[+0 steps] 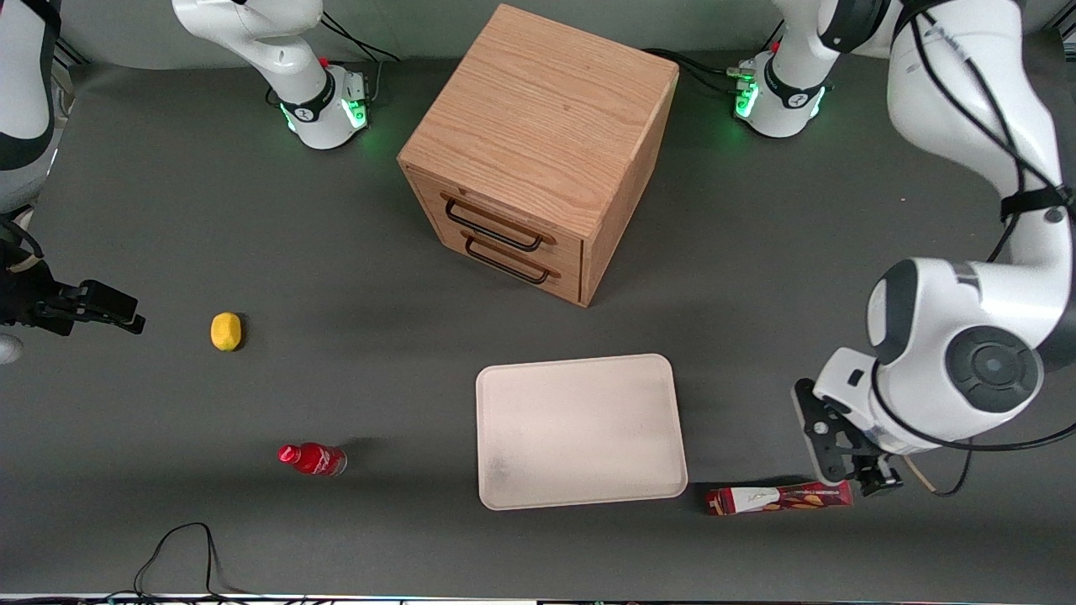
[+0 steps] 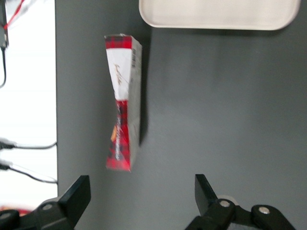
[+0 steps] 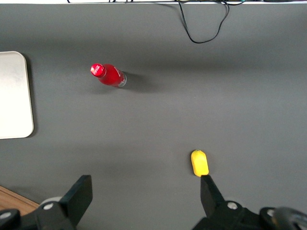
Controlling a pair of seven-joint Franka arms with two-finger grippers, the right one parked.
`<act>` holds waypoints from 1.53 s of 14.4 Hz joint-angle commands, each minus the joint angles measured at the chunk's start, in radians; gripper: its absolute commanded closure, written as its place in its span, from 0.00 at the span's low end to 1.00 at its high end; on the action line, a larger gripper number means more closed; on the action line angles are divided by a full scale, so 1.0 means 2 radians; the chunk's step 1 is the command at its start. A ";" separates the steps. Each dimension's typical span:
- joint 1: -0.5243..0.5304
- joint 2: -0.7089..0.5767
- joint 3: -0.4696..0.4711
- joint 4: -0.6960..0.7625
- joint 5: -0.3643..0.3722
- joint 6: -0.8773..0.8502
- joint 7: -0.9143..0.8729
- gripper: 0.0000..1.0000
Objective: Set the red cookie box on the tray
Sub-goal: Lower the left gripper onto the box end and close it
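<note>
The red cookie box (image 1: 780, 498) lies flat on the dark table, close to the front camera, just past the tray's corner toward the working arm's end. In the left wrist view the box (image 2: 122, 103) shows its white patch and cookie pictures. The cream-white tray (image 1: 580, 433) lies flat and holds nothing; its rim also shows in the left wrist view (image 2: 216, 14). My left gripper (image 1: 845, 458) hovers high over the box's end that lies away from the tray. It is open and empty, and its fingers (image 2: 79, 194) do not touch the box.
A wooden drawer cabinet (image 1: 538, 151) stands farther from the front camera than the tray. A small red bottle (image 1: 313, 459) and a yellow fruit-like object (image 1: 225, 331) lie toward the parked arm's end. A black cable (image 1: 176, 546) loops near the table's front edge.
</note>
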 commanded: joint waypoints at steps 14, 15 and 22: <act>-0.008 0.130 0.011 0.001 -0.006 0.229 0.002 0.05; -0.008 0.131 0.012 -0.004 -0.006 0.235 -0.002 0.07; -0.007 0.130 0.017 -0.019 -0.006 0.249 0.006 1.00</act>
